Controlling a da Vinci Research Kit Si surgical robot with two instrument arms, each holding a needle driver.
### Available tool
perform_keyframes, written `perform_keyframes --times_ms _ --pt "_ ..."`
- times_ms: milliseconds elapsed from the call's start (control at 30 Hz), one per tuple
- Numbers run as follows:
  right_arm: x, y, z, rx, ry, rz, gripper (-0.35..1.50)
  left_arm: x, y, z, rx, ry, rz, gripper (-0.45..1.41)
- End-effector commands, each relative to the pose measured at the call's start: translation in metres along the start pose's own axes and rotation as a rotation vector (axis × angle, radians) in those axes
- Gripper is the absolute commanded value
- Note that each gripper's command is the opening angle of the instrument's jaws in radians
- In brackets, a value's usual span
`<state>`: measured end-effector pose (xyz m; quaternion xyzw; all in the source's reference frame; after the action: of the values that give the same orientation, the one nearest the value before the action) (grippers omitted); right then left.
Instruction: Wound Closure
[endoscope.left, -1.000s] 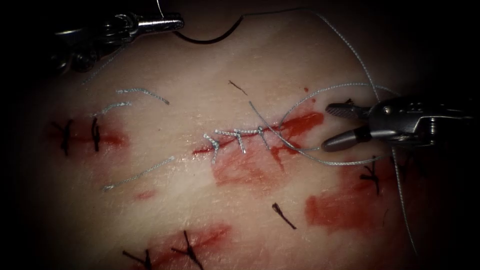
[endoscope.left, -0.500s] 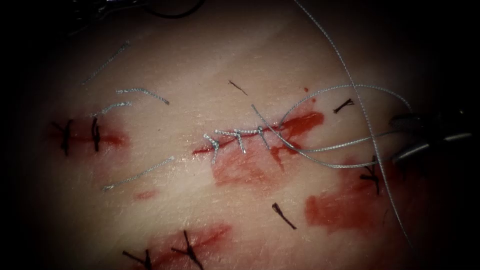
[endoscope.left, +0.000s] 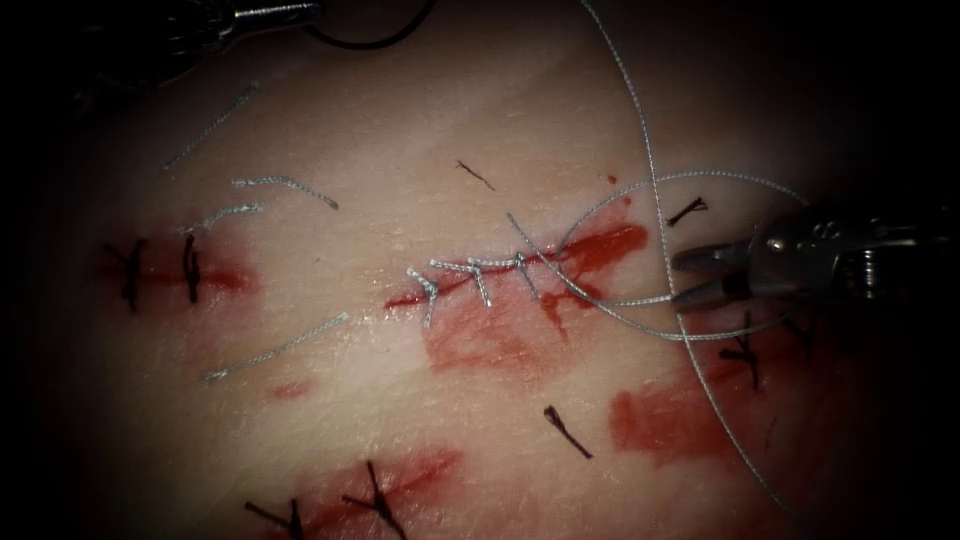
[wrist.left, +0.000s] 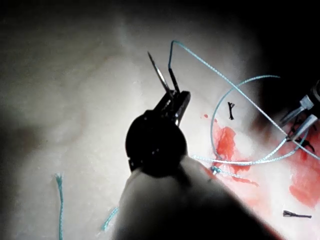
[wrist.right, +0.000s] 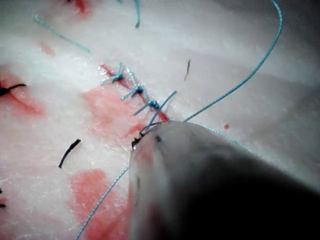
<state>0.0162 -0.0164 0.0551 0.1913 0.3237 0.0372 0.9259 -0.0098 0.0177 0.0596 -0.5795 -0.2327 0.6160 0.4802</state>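
At the upper left of the endoscope view the left tool (endoscope.left: 275, 13) is seen, its fingers closed on the needle (endoscope.left: 370, 38); in the left wrist view the left tool (wrist.left: 172, 102) is seen to clamp the needle (wrist.left: 161, 77) near its middle, point and tail both rising free of the tissue (endoscope.left: 400, 130), well apart from the cut. The needle is judged stiff, thin and slippery, best taken across its flat body rather than near the tip. At the centre lies the cut (endoscope.left: 520, 270), partly closed by pale stitches (endoscope.left: 475, 275), with red fluid (endoscope.left: 500, 340) below it. The thread (endoscope.left: 650, 180) runs from the cut's right end in loose loops; it is judged light, limp and easily tangled. At the right, the right tool (endoscope.left: 690, 275) is seen with its fingers parted a little, and one strand lies at the lower tip; whether it is gripped cannot be told.
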Motion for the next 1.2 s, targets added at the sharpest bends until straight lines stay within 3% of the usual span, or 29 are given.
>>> perform_keyframes --times_ms 33,100,133,267,333,433,467,533,567,767,900,933,1000,1033,1067,1100,1200 --pt "0.0005 0.0000 0.0007 0.001 0.001 -0.002 0.22 -0.0004 -0.0003 0.0006 -0.004 -0.002 0.000 -0.45" --pt "0.0005 0.0000 0.0005 0.002 0.002 -0.001 0.29 -0.0004 -0.0003 0.0006 -0.004 -0.001 0.000 -0.45" --pt "0.0005 0.0003 -0.0003 0.008 0.004 0.003 0.63 -0.0004 -0.0003 0.0006 -0.004 -0.001 0.000 -0.45" --pt "0.0011 0.0017 -0.0034 0.017 0.073 0.032 0.73 -0.0004 -0.0003 0.0006 -0.004 -0.002 0.000 -0.45" --pt "0.0014 0.0027 -0.0054 0.010 0.103 0.055 0.64 -0.0004 -0.0003 0.0006 -0.004 -0.002 0.000 -0.45" --pt "0.0012 0.0045 -0.0062 -0.100 0.079 0.048 0.69 -0.0004 -0.0003 0.0007 -0.003 -0.001 0.000 -0.45" --pt "0.0008 0.0048 -0.0060 -0.121 0.075 0.049 0.69 -0.0004 -0.0003 0.0007 -0.003 -0.001 0.000 -0.45" --pt "-0.0004 0.0054 -0.0054 -0.139 0.067 0.044 0.90 -0.0004 -0.0003 0.0007 -0.003 -0.001 0.000 -0.45" --pt "-0.0019 0.0063 -0.0047 -0.152 0.066 0.053 0.83 -0.0005 -0.0002 0.0007 -0.003 -0.001 0.000 -0.45" --pt "-0.0051 0.0090 0.0000 -0.225 -0.003 0.017 0.81 -0.0005 -0.0001 0.0008 -0.005 -0.001 0.000 -0.45" --pt "-0.0064 0.0098 0.0036 -0.258 -0.019 -0.044 1.11 -0.0006 0.0001 0.0008 -0.004 -0.001 0.000 -0.45" --pt "-0.0063 0.0100 0.0046 -0.267 -0.021 -0.044 1.10 -0.0006 0.0001 0.0009 -0.006 -0.002 0.000 -0.45" --pt "-0.0058 0.0101 0.0052 -0.271 -0.027 -0.045 0.84 -0.0006 0.0001 0.0009 -0.006 -0.002 0.000 -0.45" --pt "-0.0056 0.0101 0.0053 -0.272 -0.028 -0.043 0.49 -0.0006 0.0001 0.0009 -0.006 -0.002 0.000 -0.45" --pt "-0.0054 0.0101 0.0052 -0.272 -0.028 -0.040 -0.11 -0.0006 0.0001 0.0009 -0.006 -0.002 0.000 -0.45" --pt "-0.0053 0.0101 0.0050 -0.271 -0.026 -0.045 -0.35 -0.0006 0.0001 0.0009 -0.006 -0.002 0.000 -0.45" --pt "-0.0049 0.0105 0.0040 -0.265 -0.014 0.072 -0.35 -0.0007 0.0002 0.0009 -0.005 -0.001 0.000 -0.45"
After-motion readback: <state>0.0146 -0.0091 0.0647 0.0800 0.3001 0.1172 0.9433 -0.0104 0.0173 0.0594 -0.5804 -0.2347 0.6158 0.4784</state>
